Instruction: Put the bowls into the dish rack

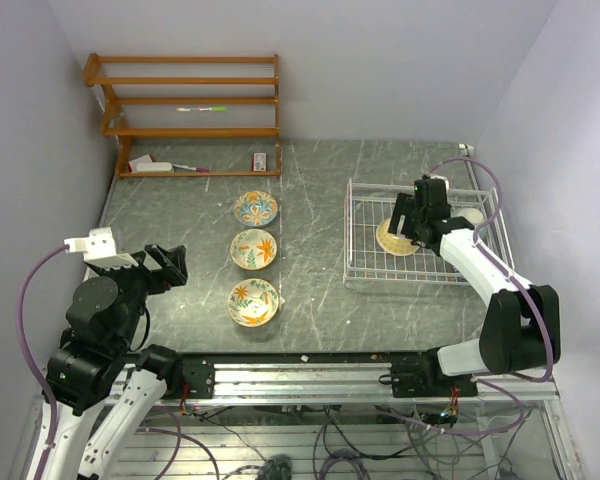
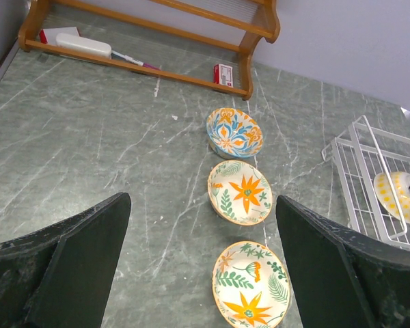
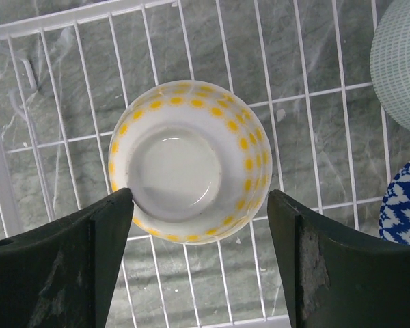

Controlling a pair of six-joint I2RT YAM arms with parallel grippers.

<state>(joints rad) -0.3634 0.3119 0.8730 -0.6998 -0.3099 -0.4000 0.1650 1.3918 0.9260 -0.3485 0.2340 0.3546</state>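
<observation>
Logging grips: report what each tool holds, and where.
Left tool: nothing. Right tool straddles the yellow-dotted bowl at its rim; whether it grips cannot be told.

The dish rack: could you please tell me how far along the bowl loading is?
Done: the dish rack holds three, the upside-down yellow-dotted bowl, mint green bowl and blue-and-white bowl. In hand: nothing; the right hand stands open around the yellow-dotted bowl, the left hand open and empty. Left: three on the table, the blue-yellow bowl, middle cream floral bowl and near cream floral bowl.
</observation>
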